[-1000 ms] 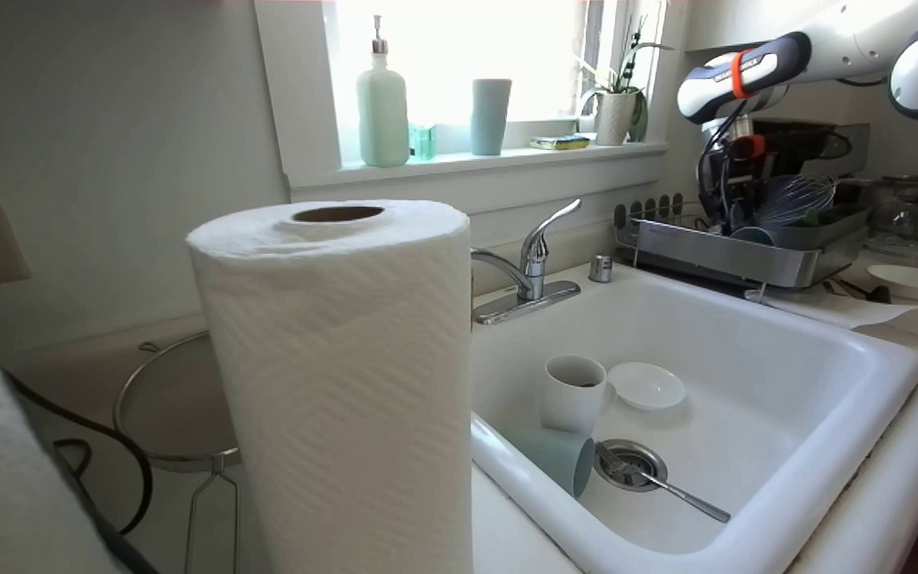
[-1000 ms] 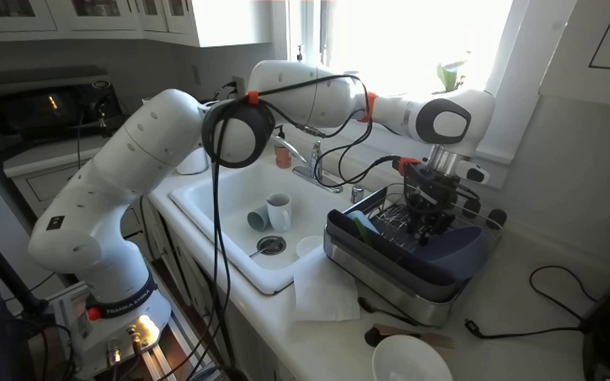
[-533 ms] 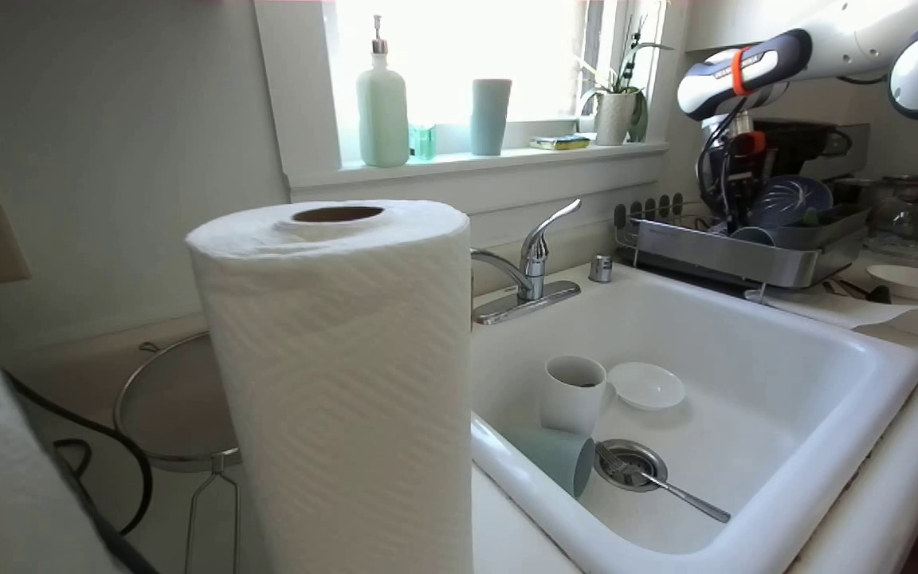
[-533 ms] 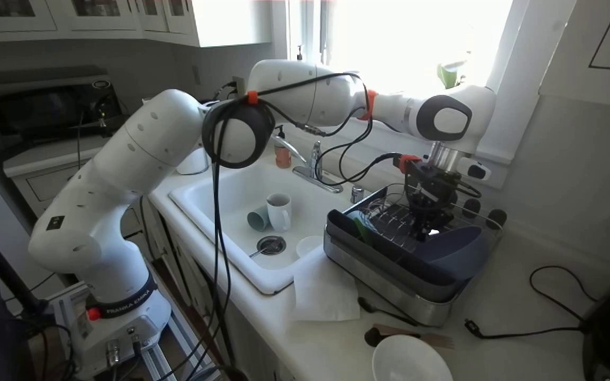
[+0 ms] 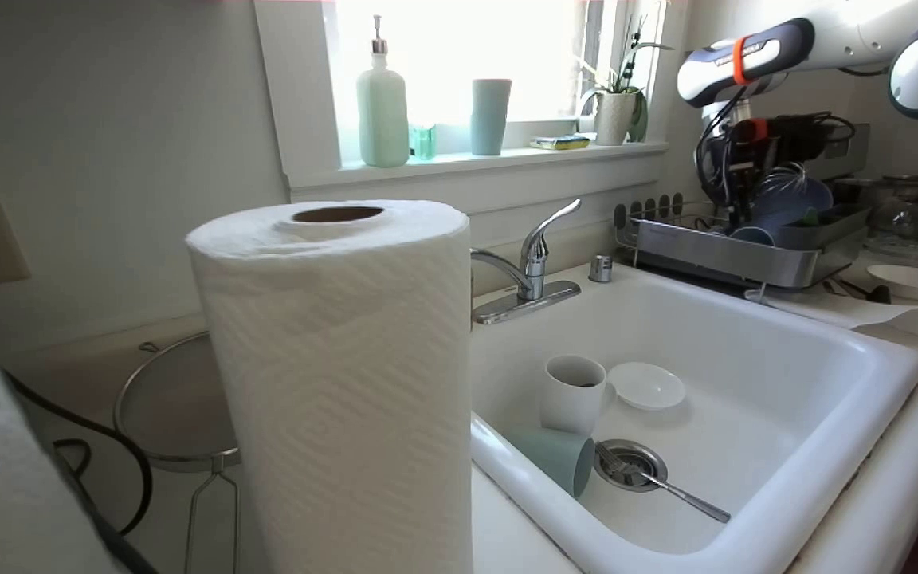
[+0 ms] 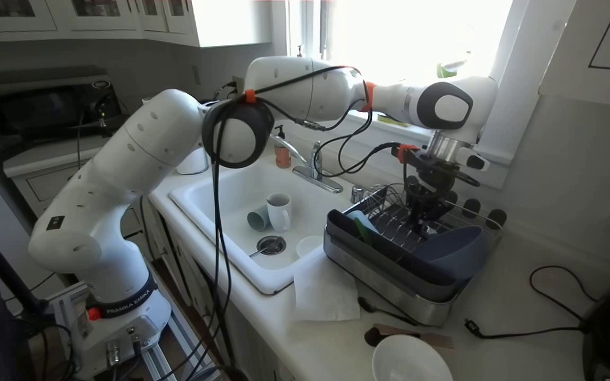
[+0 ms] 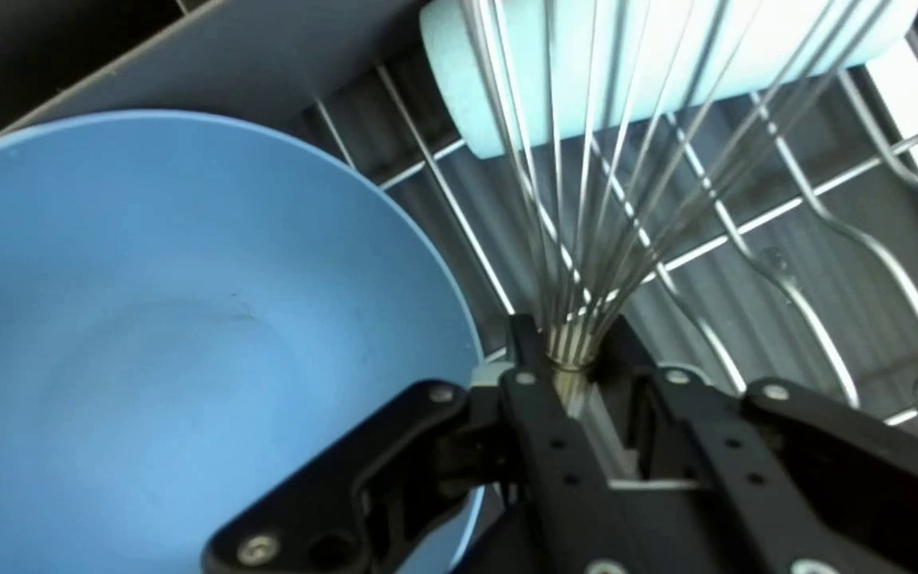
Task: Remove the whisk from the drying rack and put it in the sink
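The whisk, with thin silvery wires fanning out, shows in the wrist view [image 7: 578, 239] and in both exterior views [image 5: 786, 180] [image 6: 382, 197]. My gripper [image 7: 573, 343] is shut around its neck, just below the wires. The rest of the handle is mostly hidden by the fingers [image 7: 524, 339]. In both exterior views the gripper [image 5: 736, 214] [image 6: 420, 226] points down over the grey metal drying rack [image 5: 714, 251] [image 6: 379, 280], the whisk wires towards the faucet side in an exterior view. The white sink [image 5: 833, 414] [image 6: 247, 272] lies beside the rack.
A blue bowl [image 7: 148, 319] and a light blue cup [image 7: 455, 88] sit in the rack close to the gripper. The sink holds a white mug [image 5: 570, 399], a teal cup [image 5: 555, 458], a small white dish [image 5: 646, 385] and a fork [image 5: 690, 501]. The faucet [image 5: 535, 255] stands behind.
The arm and gripper have risen a little above the rack. The whisk wires have swung and lifted with the gripper, towards the faucet side in an exterior view.
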